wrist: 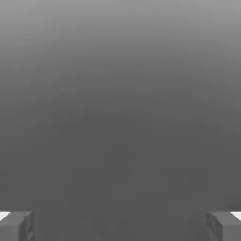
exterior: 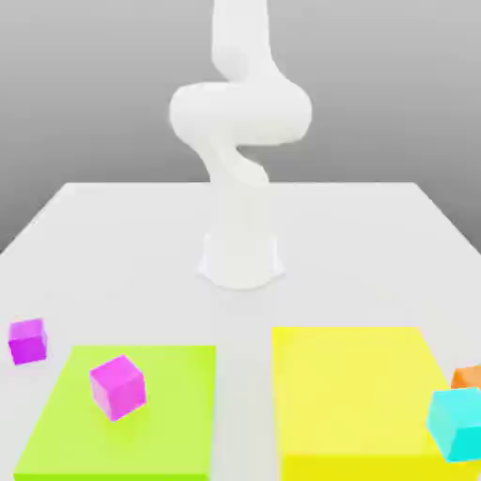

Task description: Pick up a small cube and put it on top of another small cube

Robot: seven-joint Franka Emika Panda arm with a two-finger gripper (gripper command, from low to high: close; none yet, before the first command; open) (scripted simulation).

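Observation:
Several small cubes lie near the front of the white table (exterior: 131, 244). A purple cube (exterior: 28, 340) rests on the table at the exterior view's left. A magenta cube (exterior: 117, 385) sits tilted on top of a flat lime-green block (exterior: 160, 423). At the exterior view's right, a cyan cube (exterior: 457, 423) stands on the right edge of a flat yellow block (exterior: 352, 395), and an orange cube (exterior: 467, 377) peeks out behind it. In the hand view my gripper (wrist: 120, 227) is open, its grey fingertips (wrist: 17, 227) far apart with nothing between them, facing a plain grey background.
The white arm (exterior: 240, 113) rises from its base (exterior: 240, 258) at the table's middle and curls upward out of the picture. The green and yellow blocks take up most of the table's front.

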